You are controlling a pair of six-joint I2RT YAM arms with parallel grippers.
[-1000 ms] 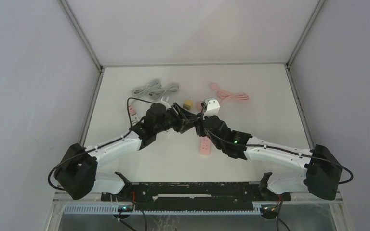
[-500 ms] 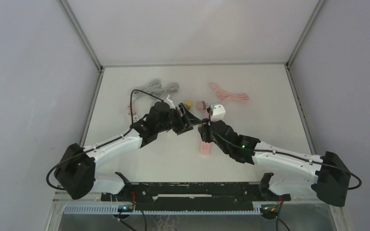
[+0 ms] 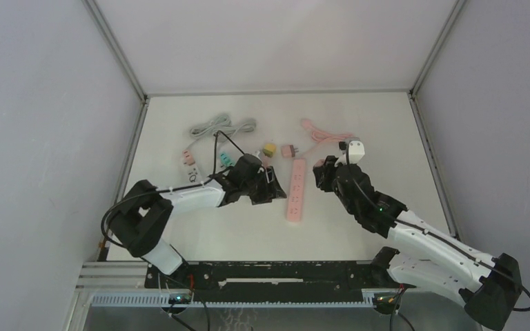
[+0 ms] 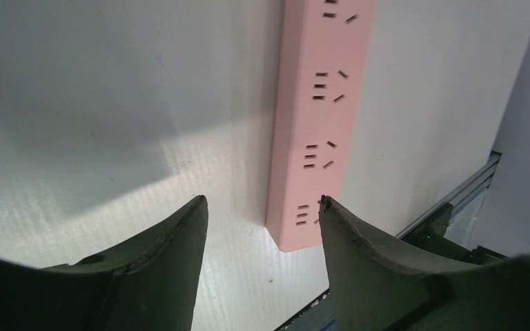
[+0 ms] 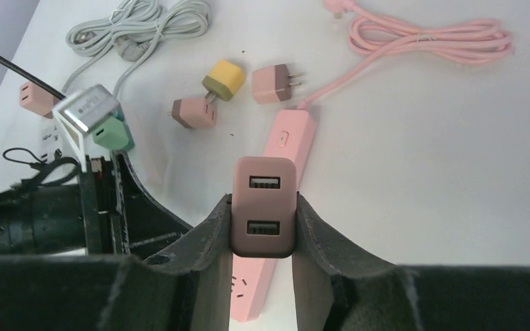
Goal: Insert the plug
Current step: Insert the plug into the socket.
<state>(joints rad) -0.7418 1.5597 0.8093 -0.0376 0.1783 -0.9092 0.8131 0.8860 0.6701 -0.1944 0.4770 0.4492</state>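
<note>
Not inserted yet. R gripper (image 5: 263,207) pinching brown USB plug (image 5: 263,181), aimed at pink pwr strip (image 4: 315,103) lying on worktop (image 3: 359,131), apart from it. L gripper (image 4: 262,203) spread, empty, near strip's end. To do: align w/ socket, press in.

The white bench (image 3: 359,207) carries a pink power strip (image 3: 296,189), lying flat between the left claw (image 4: 262,207) and the right claw (image 5: 263,207). Beyond the left claw lie a coiled grey cable (image 3: 221,127), a yellow plug (image 3: 269,149), a brown-pink plug (image 3: 289,150), a green plug (image 3: 225,160) and a small pink plug (image 3: 188,158). Beyond the right claw lies a coiled pink cable (image 3: 328,138), joined to the strip's far end.
</note>
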